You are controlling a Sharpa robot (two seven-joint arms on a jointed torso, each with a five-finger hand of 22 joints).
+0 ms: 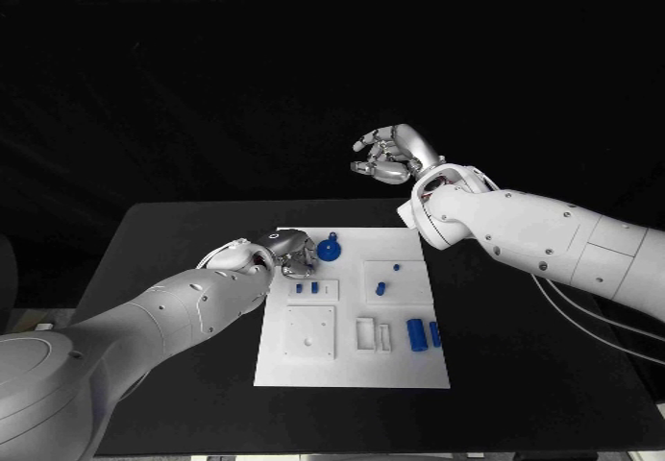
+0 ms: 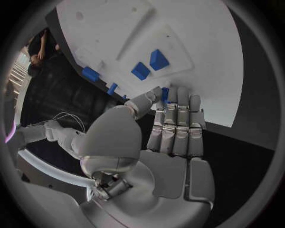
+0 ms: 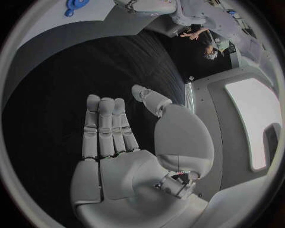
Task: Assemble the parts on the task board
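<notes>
The white task board (image 1: 354, 370) lies in the middle of the black table. My left hand (image 1: 278, 252) hovers over the board's far left corner. In the left wrist view that hand (image 2: 160, 137) pinches a small blue part (image 2: 165, 94) between thumb and fingers, above the board (image 2: 208, 57). A round blue part (image 1: 330, 251) with a short stem sits just right of this hand, and it shows too in the right wrist view (image 3: 75, 5). My right hand (image 1: 395, 156) is raised beyond the board's far edge; its fingers (image 3: 107, 128) are half curled and hold nothing.
Two small blue blocks (image 1: 305, 286) (image 2: 140, 70) lie near the left hand. Two longer blue pieces (image 1: 417, 334) stand at the board's right side, with smaller ones (image 1: 380, 287) above them. A square recess (image 1: 312, 331) is at the near left.
</notes>
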